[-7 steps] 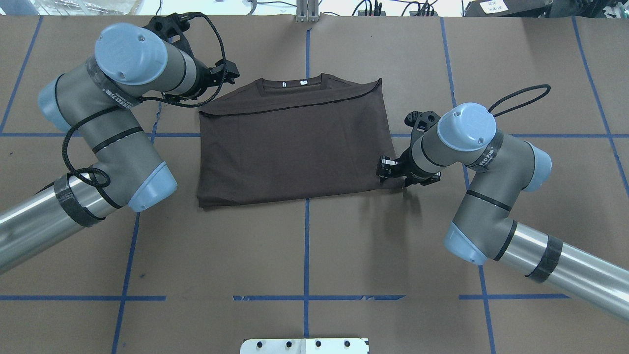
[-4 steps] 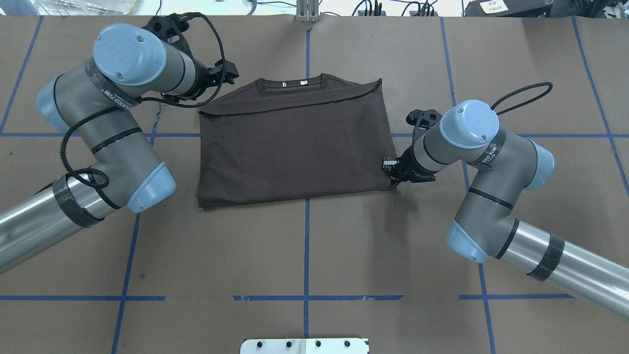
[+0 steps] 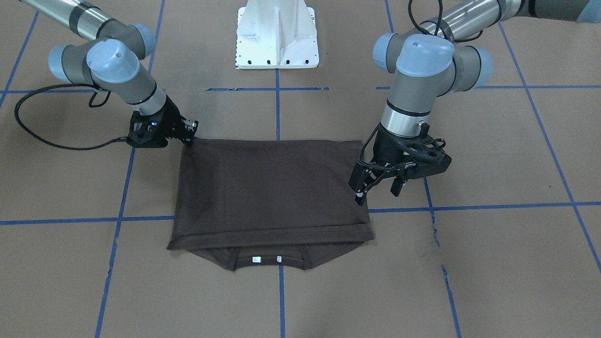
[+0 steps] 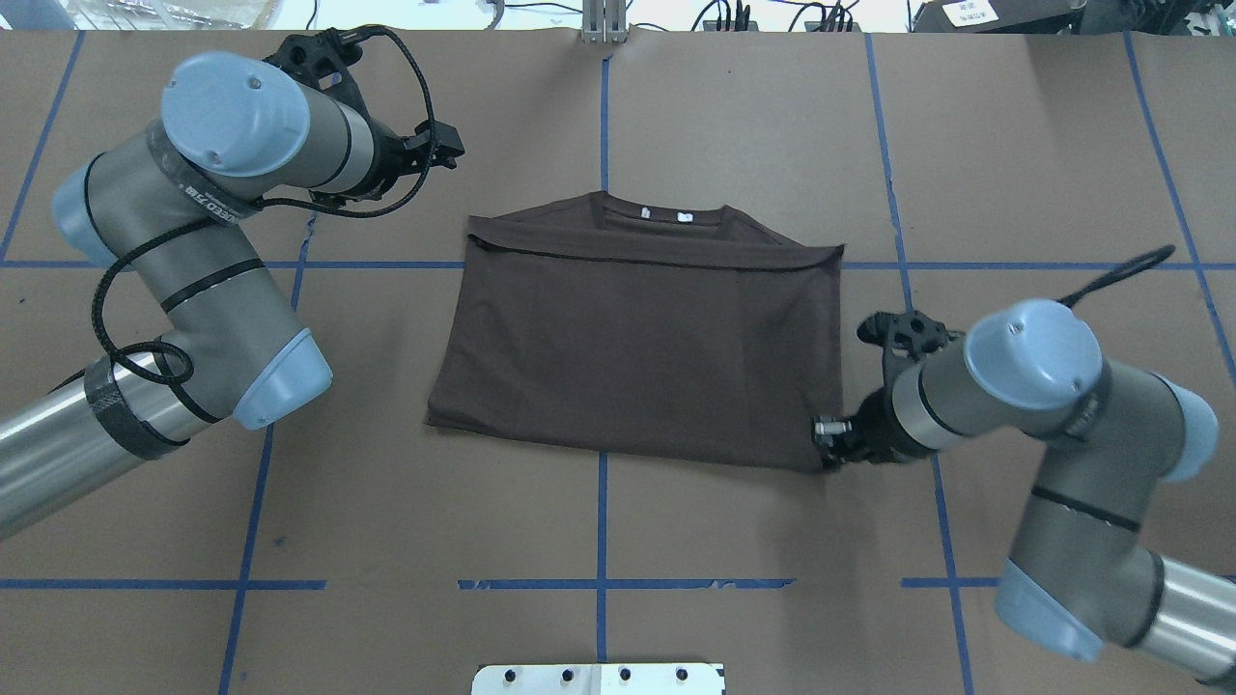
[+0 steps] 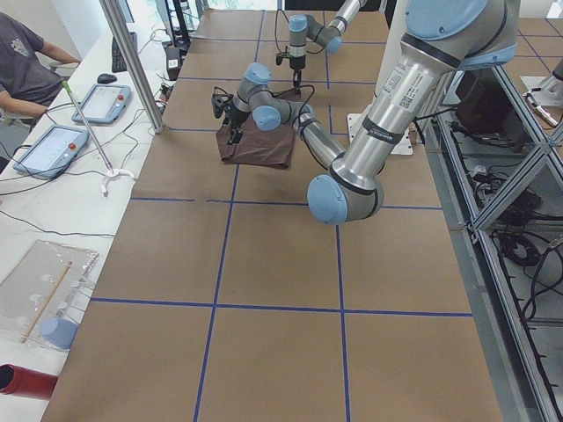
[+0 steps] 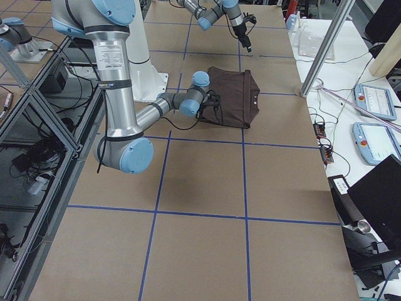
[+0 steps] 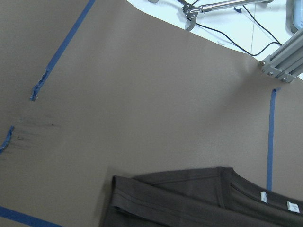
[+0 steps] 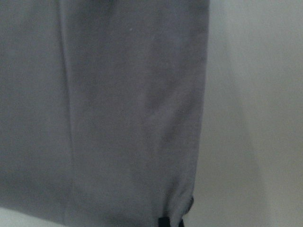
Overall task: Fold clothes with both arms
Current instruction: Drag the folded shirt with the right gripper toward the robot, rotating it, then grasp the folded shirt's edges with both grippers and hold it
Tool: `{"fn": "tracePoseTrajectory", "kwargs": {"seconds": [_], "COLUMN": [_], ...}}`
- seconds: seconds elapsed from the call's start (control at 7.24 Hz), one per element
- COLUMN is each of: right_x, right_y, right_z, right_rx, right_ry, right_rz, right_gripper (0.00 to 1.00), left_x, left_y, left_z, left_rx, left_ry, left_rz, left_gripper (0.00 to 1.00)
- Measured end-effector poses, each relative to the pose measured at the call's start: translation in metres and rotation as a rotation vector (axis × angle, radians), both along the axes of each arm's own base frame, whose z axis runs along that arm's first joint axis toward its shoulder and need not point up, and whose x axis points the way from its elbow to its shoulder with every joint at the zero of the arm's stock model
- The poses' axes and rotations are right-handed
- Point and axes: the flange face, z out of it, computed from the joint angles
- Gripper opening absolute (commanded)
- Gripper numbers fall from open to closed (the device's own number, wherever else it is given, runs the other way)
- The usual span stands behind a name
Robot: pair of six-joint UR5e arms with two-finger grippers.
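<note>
Most of the folding is judged to be done. The T-shirt [image 4: 637, 338] is laid flat near the middle of the table [image 4: 599, 541] as a compact rectangle. No sleeve is seen sticking out, and the hem has been brought up to lie just short of the collar [image 4: 657, 205] at the shirt's 12 o'clock edge. The neck label [image 4: 686, 217] is left showing. The rectangle sits slightly askew to the blue tape lines [image 4: 601, 502]. What is left is judged to be a squaring-up and probably one more fold across its width, for which both arms would be needed.

In the overhead view the right arm [image 4: 1033, 386] is bent low, with its wrist brought down to the table at the shirt's 4 o'clock corner. The right tool [image 4: 830, 446] is seen pressed together on that corner, apparently pinching the cloth. In the right wrist view the frame is filled by fabric, with a dark fingertip at the bottom edge.

The left arm [image 4: 193, 241] is folded back at the shirt's 10 o'clock side. The left tool [image 3: 377, 197] is held raised above the table with its fingers spread and nothing between them. It is kept apart from the cloth, and only the shirt's collar corner is caught low in the left wrist view.
</note>
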Motion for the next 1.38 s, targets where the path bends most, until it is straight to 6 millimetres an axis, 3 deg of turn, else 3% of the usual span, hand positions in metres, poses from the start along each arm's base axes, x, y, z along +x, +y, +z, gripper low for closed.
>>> {"fn": "tracePoseTrajectory", "kwargs": {"seconds": [0.14, 0.28, 0.41, 0.55, 0.69, 0.83, 0.97, 1.24, 1.38], "right_x": [0.012, 0.011, 0.004, 0.001, 0.004, 0.012, 0.021, 0.035, 0.045], "right_y": [0.058, 0.109, 0.147, 0.170, 0.176, 0.167, 0.146, 0.086, 0.062], "right_z": [0.004, 0.004, 0.004, 0.001, -0.009, -0.025, -0.046, -0.082, -0.091], "right_rx": [-0.022, -0.048, -0.063, -0.067, -0.064, -0.058, -0.046, -0.012, 0.000], "right_ry": [0.011, 0.026, 0.040, 0.041, 0.023, -0.012, -0.058, -0.143, -0.162], "right_rz": [-0.069, -0.128, -0.175, -0.206, -0.211, -0.184, -0.130, 0.010, 0.066], "right_gripper": [0.00, 0.74, 1.00, 1.00, 1.00, 1.00, 1.00, 1.00, 1.00], "left_x": [0.000, -0.001, 0.000, 0.003, 0.008, 0.021, 0.043, 0.101, 0.126], "left_y": [0.005, 0.009, 0.013, 0.016, 0.022, 0.041, 0.077, 0.175, 0.215], "left_z": [0.000, -0.002, -0.004, -0.005, -0.007, -0.007, -0.004, 0.002, 0.006], "left_rx": [0.003, 0.006, 0.006, 0.005, 0.005, -0.007, -0.059, -0.249, -0.324], "left_ry": [0.004, 0.009, 0.015, 0.018, 0.023, 0.034, 0.060, 0.109, 0.108], "left_rz": [0.002, 0.004, 0.007, 0.011, 0.024, 0.050, 0.079, 0.115, 0.115], "left_gripper": [1.00, 1.00, 1.00, 1.00, 1.00, 0.99, 0.96, 0.86, 0.79]}}
